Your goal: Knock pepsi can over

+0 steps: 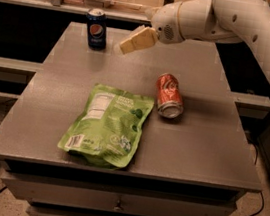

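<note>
1. Bench (211,141): grey top, drawers below, carries all the items.
2. Arm (248,26): white, reaching in from the right.
3. Bag (109,126): green, lying flat at front centre.
4. Tool (128,45): tan, above the rear of the bench, holding nothing; open.
5. Red can (169,95): lying on its side, right of the bag.
6. Pepsi can (96,28): upright at the rear left, near the tool's left, not touching it.

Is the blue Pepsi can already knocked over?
No, the pepsi can stands upright at the far left of the table, and the gripper hovers to its right, not touching it.
</note>
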You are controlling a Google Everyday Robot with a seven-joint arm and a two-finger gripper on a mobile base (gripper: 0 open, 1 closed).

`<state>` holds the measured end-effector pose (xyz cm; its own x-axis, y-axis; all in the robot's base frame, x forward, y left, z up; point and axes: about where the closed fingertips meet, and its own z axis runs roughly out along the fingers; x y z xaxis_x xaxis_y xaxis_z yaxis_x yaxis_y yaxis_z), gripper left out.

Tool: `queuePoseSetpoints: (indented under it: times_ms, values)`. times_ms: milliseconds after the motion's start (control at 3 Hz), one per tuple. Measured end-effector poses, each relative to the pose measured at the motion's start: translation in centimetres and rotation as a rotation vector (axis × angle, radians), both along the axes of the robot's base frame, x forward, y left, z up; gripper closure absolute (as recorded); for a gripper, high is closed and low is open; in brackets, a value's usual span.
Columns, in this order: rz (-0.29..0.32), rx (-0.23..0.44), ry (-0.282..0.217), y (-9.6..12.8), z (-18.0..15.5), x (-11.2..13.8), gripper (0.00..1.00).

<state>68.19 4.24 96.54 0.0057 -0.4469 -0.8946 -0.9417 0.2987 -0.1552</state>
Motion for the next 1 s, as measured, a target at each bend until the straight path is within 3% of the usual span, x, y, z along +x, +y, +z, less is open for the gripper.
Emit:
queuePoseSetpoints:
  times_ms: [667, 1000]
  values:
    - [-0.019, 0.038, 0.016, 1.3, -1.1, 0.7, 0.00]
    - [-0.036, 0.076, 0.027, 3.8, -2.6, 2.6, 0.00]
